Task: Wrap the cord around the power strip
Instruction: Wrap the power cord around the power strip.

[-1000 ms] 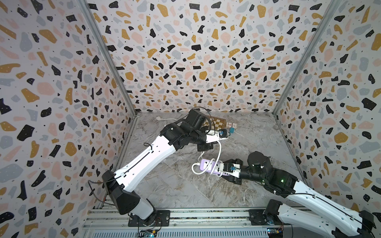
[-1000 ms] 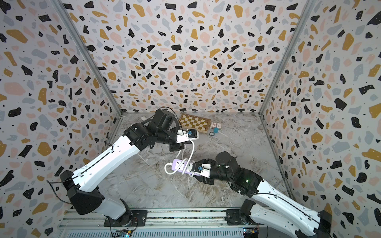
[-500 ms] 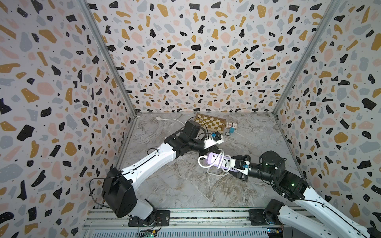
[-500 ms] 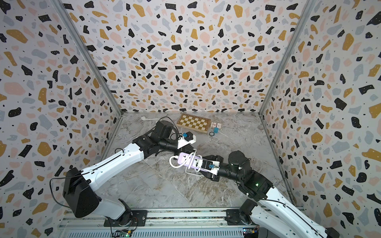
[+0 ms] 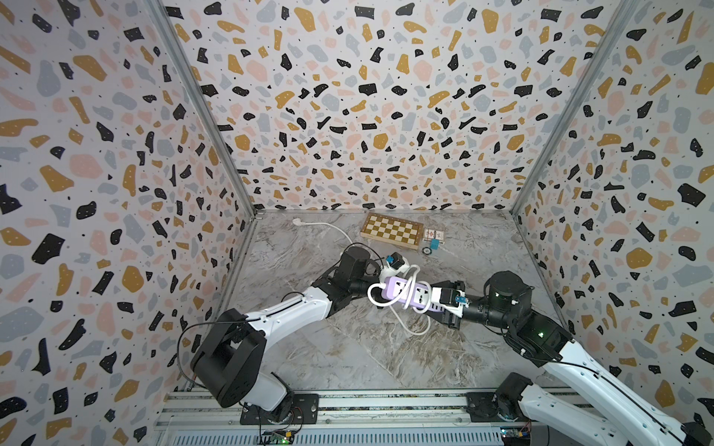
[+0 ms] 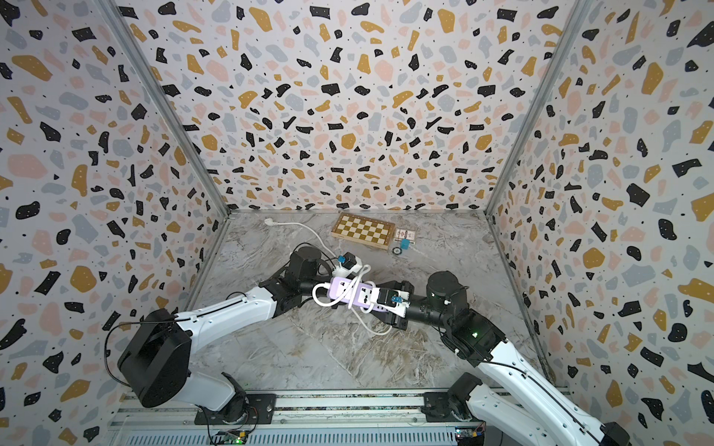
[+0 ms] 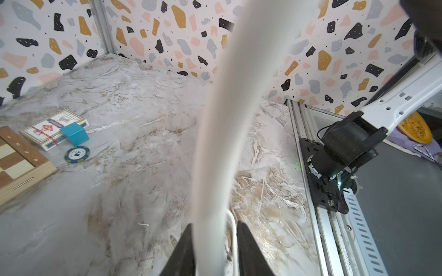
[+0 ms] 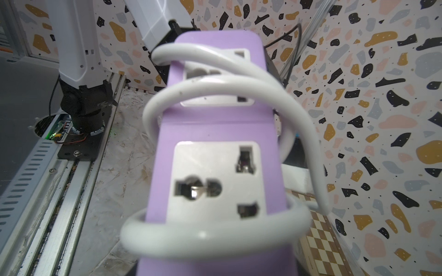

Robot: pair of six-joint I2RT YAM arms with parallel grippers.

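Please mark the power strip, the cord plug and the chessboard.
power strip (image 8: 215,126): right wrist view, purple body between sockets.
cord plug (image 5: 296,221): a top view, white head.
chessboard (image 5: 392,230): a top view, middle squares.

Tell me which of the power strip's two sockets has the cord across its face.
The socket farther from the right gripper: the cord crosses its face, while the nearer socket sits bare between loops.

power strip (image 8: 215,129): lavender, white socket faces | cord (image 8: 203,235): white | board (image 5: 392,230): brown-cream checks | walls (image 5: 347,96): terrazzo flecks | tabletop (image 5: 367,355): grey marble veining
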